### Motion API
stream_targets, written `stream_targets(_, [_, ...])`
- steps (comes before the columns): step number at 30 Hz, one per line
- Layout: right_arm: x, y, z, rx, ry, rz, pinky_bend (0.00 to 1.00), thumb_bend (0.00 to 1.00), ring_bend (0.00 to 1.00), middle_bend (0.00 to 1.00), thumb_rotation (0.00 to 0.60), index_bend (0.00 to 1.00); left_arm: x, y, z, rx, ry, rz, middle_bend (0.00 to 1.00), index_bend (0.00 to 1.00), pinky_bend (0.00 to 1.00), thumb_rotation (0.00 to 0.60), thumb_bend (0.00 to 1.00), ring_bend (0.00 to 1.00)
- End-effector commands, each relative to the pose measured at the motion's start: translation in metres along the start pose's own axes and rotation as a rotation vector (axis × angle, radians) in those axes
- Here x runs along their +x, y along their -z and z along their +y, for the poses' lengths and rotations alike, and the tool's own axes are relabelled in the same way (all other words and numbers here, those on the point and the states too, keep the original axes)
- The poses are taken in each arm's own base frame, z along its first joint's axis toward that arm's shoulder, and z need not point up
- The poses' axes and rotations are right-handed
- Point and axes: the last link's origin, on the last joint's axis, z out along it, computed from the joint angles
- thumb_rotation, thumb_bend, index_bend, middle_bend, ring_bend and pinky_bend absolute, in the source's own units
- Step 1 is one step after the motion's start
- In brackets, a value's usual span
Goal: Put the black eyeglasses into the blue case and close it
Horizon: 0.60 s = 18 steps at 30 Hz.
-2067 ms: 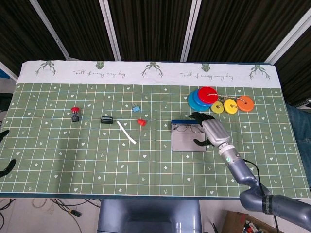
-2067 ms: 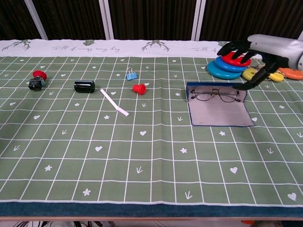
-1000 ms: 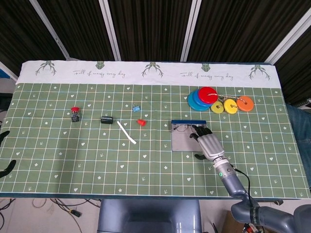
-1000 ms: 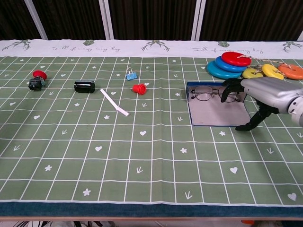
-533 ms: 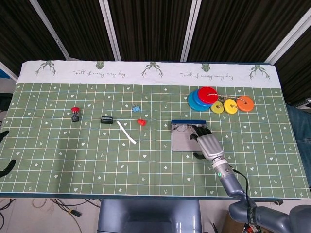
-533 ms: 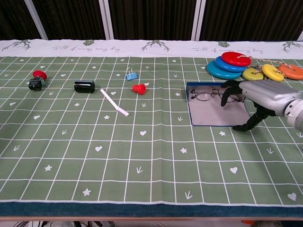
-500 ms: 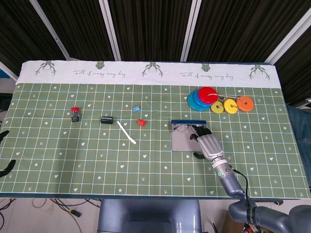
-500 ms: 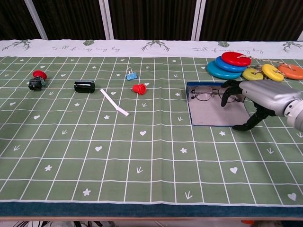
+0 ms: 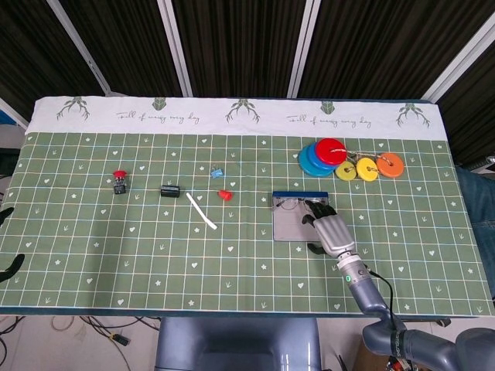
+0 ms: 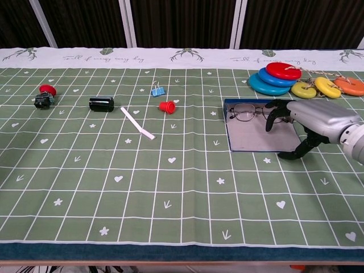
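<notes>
Black eyeglasses [image 10: 257, 112]: thin wire frame, lying lens-side up along the far edge of the open blue case [image 10: 261, 134], already inside its footprint; the right lens is partly hidden by the fingers.
Blue case: lies flat and open on the green counter [image 10: 170, 187], grey lining up, a low blue wall along its far side; it sits right of centre, near the stack of coloured discs [image 10: 277, 77].
Right hand [image 10: 310, 120]: low over the right part of the case, fingers [image 10: 274, 111] curled down at the right end of the glasses, thumb stretched towards the near right corner of the case; whether it touches or has pinched the frame I cannot tell from either view.
Left hand [image 9: 6, 263]: only dark fingertips show at the far left edge of the head view, well apart from the work; its state cannot be told.
Handling, glasses: judged light and fragile, thin arms that bend easily and lenses that smear; best taken by the bridge or the temple hinge, not the lens.
Handling, case: judged a stiff, light flap that may slide on the cloth; likely needs lifting from its near edge and folding towards the far wall.
Other things: red button [image 10: 44, 95], black cylinder [image 10: 101, 103], white strip [image 10: 137, 123], blue clip [image 10: 157, 90], red cap [image 10: 166, 106], all left of the case.
</notes>
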Motion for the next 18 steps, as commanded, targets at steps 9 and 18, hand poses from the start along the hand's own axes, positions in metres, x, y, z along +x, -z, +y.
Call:
stream_targets(9, [-0.0015, -0.0022, 0.0016, -0.006, 0.002, -0.015, 0.18, 0.3, 0.13, 0.1, 0.6, 0.39, 0.0, -0.0001, -0.0001, 0.0, 0.001, 0.001, 0.0, 0.11, 0.0, 0.6, 0.27, 0.0])
stream_targets(18, [-0.0038, -0.0031, 0.0027, -0.013, -0.007, -0.025, 0.18, 0.33, 0.13, 0.1, 0.6, 0.41, 0.0, -0.0003, -0.0004, 0.002, -0.001, 0.002, 0.0, 0.11, 0.0, 0.6, 0.27, 0.0])
